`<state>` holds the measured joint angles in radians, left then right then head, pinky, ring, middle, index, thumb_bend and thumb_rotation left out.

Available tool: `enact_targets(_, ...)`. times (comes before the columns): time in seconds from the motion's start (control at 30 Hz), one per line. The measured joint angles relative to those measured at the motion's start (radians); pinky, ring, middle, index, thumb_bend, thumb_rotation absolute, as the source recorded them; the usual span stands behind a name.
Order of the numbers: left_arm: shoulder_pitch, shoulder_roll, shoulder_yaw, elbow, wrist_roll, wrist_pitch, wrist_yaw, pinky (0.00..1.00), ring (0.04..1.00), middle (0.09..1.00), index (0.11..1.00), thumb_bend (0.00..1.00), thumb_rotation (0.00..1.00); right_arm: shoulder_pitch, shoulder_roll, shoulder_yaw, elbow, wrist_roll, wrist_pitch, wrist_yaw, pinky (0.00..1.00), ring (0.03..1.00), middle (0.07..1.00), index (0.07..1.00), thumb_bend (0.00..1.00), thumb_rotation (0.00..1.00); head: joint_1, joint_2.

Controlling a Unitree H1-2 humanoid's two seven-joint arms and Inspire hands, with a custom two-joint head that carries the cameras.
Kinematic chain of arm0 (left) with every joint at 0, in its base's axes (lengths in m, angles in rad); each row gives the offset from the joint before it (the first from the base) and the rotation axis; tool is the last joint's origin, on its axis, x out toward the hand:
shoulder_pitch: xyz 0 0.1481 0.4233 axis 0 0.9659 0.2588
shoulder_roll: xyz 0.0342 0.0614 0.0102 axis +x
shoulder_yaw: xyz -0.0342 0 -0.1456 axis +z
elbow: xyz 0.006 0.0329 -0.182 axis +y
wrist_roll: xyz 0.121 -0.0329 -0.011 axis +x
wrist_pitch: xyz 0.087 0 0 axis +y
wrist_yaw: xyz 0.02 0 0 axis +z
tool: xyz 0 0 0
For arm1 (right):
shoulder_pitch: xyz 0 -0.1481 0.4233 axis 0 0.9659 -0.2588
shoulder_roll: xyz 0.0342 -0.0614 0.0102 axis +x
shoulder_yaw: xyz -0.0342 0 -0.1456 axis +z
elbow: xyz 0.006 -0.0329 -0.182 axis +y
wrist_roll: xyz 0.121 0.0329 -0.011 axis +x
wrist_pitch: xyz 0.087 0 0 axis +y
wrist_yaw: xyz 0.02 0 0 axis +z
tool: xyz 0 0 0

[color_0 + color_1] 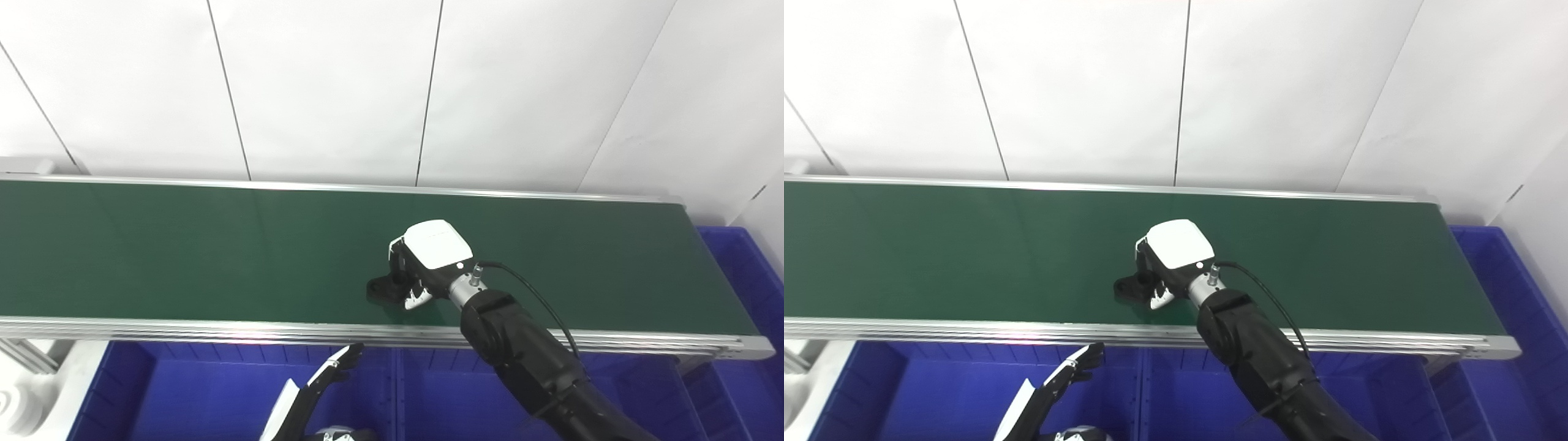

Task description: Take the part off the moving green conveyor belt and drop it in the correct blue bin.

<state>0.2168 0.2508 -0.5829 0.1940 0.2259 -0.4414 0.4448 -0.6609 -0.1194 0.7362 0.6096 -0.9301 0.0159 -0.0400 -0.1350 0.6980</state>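
A small black part (pixel 384 289) lies on the green conveyor belt (pixel 184 251), near its front edge. My right hand (pixel 422 260) is over the belt with its fingers curled down around the part's right end; the part also shows in the right eye view (pixel 1130 288). How firmly the fingers hold it is hidden under the hand's white back. My left hand (pixel 318 383) is low over the front blue bins, fingers stretched out and apart, holding nothing.
Blue bins (pixel 214 392) stand in a row below the belt's front rail (pixel 245 331). Another blue bin (pixel 744 275) stands past the belt's right end. White wall panels close off the back.
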Motion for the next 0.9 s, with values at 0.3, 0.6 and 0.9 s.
enact_targets(0.3, 0.001, 0.001, 0.003, 0.0, 0.021, 0.0, 0.013, 0.81, 0.861, 0.891, 0.889, 0.73, 0.72, 0.102, -0.015, -0.045, -0.173, 0.037, 0.001, 0.07, 0.19, 0.249, 0.47, 0.49, 0.53, 0.0, -0.005, 0.003)
enact_targets(0.6, -0.002, 0.003, 0.001, 0.0, 0.02, 0.0, 0.018, 0.8, 0.857, 0.889, 0.886, 0.72, 0.71, 0.151, -0.072, -0.189, -0.436, 0.051, 0.026, 0.149, 0.26, 0.335, 0.479, 0.491, 0.53, 0.0, -0.003, 0.006)
enact_targets(0.9, -0.001, 0.003, 0.004, -0.006, 0.026, 0.0, 0.017, 0.79, 0.852, 0.89, 0.885, 0.7, 0.7, 0.334, -0.137, -0.281, -0.58, 0.079, 0.027, 0.171, 0.27, 0.344, 0.472, 0.498, 0.52, 0.0, 0.009, 0.031)
